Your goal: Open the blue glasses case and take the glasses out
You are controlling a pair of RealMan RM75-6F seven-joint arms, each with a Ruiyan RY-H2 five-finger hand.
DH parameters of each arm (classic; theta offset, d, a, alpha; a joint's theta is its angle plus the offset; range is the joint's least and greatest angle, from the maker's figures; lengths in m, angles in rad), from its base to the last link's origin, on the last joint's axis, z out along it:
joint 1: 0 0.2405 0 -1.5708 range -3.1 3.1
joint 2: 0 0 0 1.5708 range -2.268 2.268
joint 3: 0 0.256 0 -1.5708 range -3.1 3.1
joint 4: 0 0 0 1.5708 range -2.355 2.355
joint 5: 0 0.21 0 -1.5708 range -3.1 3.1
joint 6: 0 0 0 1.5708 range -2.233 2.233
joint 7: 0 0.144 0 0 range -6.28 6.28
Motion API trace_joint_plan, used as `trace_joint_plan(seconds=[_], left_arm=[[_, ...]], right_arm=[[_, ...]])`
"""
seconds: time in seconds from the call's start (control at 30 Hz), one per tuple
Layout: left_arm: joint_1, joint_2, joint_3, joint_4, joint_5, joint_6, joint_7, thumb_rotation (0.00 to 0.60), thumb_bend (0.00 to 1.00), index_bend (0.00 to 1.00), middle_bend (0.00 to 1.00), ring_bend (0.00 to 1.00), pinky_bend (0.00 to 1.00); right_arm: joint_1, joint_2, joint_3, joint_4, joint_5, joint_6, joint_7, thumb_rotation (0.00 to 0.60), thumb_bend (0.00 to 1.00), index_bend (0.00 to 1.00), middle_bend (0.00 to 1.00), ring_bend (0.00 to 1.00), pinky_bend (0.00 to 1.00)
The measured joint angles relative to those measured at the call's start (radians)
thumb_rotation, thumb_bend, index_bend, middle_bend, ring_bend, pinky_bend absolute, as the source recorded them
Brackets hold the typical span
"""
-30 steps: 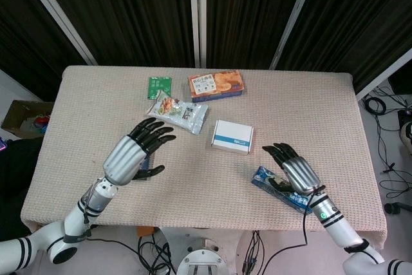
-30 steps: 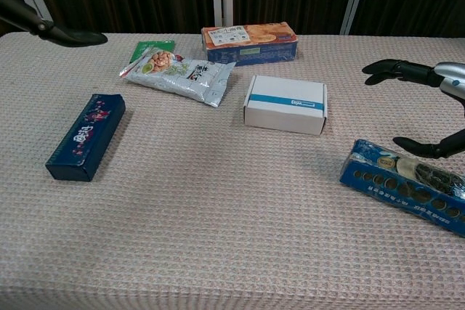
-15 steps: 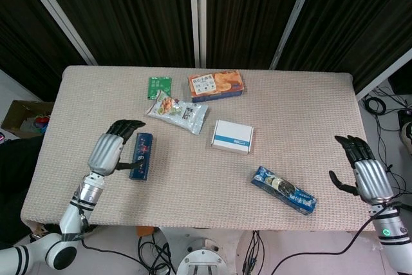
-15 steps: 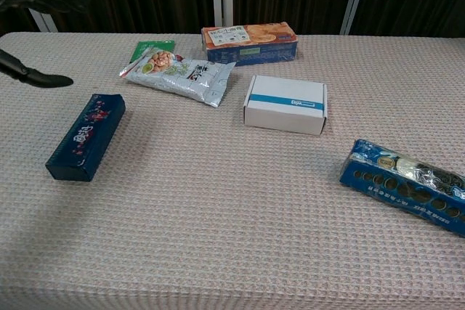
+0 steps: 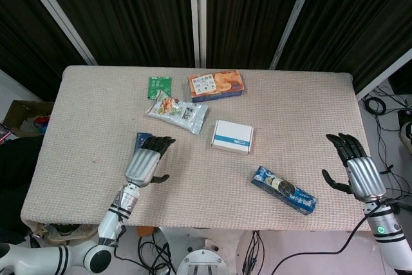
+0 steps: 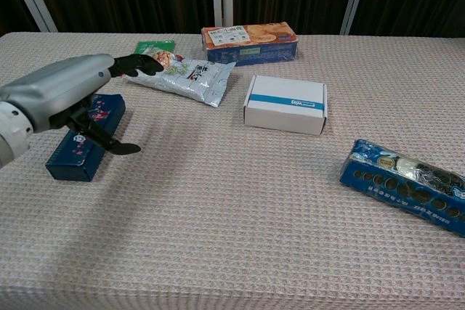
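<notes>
Dark curtains hang behind my table (image 5: pixel 77 114), which has a beige waffle-weave cloth over it. My left hand (image 5: pixel 145 161) is over the blue glasses case (image 6: pixel 86 136), which lies flat and closed on the left side of the table. From the head view the hand covers most of the case, with only the far end poking out. Fingers are stretched out and apart, thumb (image 6: pixel 110 144) sticking off to the side; I can't tell for sure if the palm is touching the lid or just above it.

My right hand (image 5: pixel 358 170) is way over at the right edge of the table, fingers spread, holding nothing, well apart from everything.

Other stuff on the cloth: a white box with a blue stripe (image 6: pixel 285 103) near the middle, a blue cookie pack (image 6: pixel 404 185) lying diagonally toward the right front, a silvery snack bag (image 6: pixel 182 72) just behind the case, a small green packet (image 5: pixel 159 86) tucked behind that, and an orange biscuit box (image 6: pixel 249 41) at the back.
</notes>
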Motion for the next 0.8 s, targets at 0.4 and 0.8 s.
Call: trace_joint_plan(seconds=[0.4,0.8], left_arm=[[0.005,-0.068,-0.002,0.078,-0.139,0.048,0.209,0.6,0.14,0.11,0.1,0.11,0.13],[0.057,0.002,-0.027,0.11,-0.236,0.098,0.226,0.6,0.14,0.12,0.13,0.11,0.13]], right_arm=[[-0.013,-0.008,0.002,0.012,-0.002,0.014,0.018,0.6,0.31,0.08,0.14,0.04,0.1],[-0.02,-0.015,0.003,0.019,-0.001,0.013,0.026,0.6,0.31,0.08,0.14,0.04,0.1]])
